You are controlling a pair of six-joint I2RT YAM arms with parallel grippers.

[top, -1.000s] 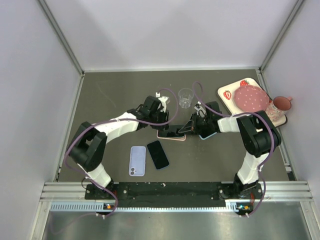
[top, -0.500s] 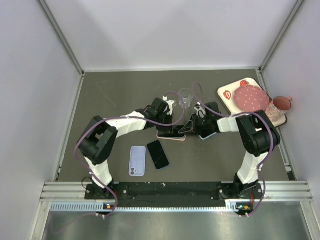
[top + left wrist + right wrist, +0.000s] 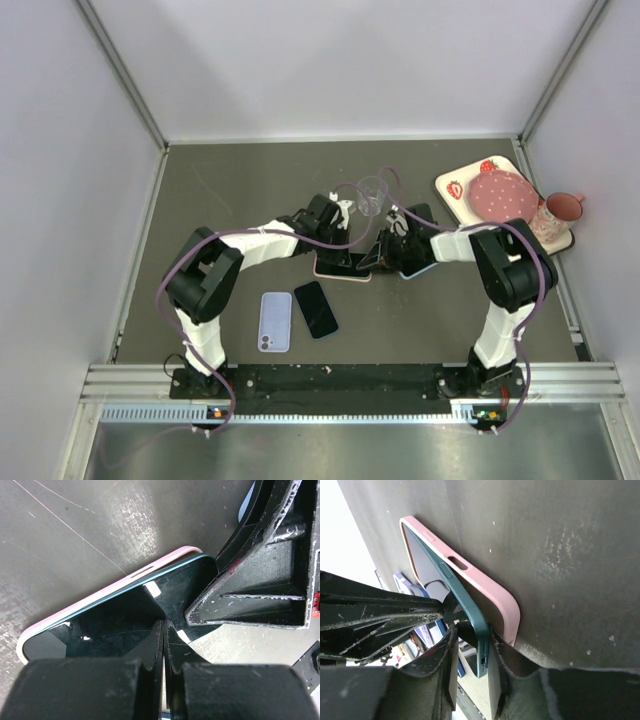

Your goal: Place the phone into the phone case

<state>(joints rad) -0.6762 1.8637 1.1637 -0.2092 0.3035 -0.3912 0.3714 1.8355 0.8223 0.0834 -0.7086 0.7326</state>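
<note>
A dark-screened phone with a teal edge (image 3: 125, 622) lies partly in a pink case (image 3: 100, 594) on the table's middle (image 3: 343, 270). In the right wrist view the phone (image 3: 462, 607) has its far end seated in the pink case (image 3: 487, 596) and its near end tilted up out of it. My right gripper (image 3: 472, 631) is slightly open around that raised end (image 3: 372, 256). My left gripper (image 3: 164, 625) is shut and empty, its tips resting on the phone's screen (image 3: 338, 250), right beside the right gripper's fingers (image 3: 250, 597).
A light blue case (image 3: 416, 270) lies under the right wrist. A lavender phone (image 3: 275, 320) and a black phone (image 3: 316, 308) lie nearer the bases. A clear cup (image 3: 372, 193) stands just behind the grippers. A tray with a pink plate (image 3: 500, 193) and a pink cup (image 3: 560, 213) are at the right.
My left gripper has moved right, onto the phone in the pink case. The right gripper has stayed at the phone's right end.
</note>
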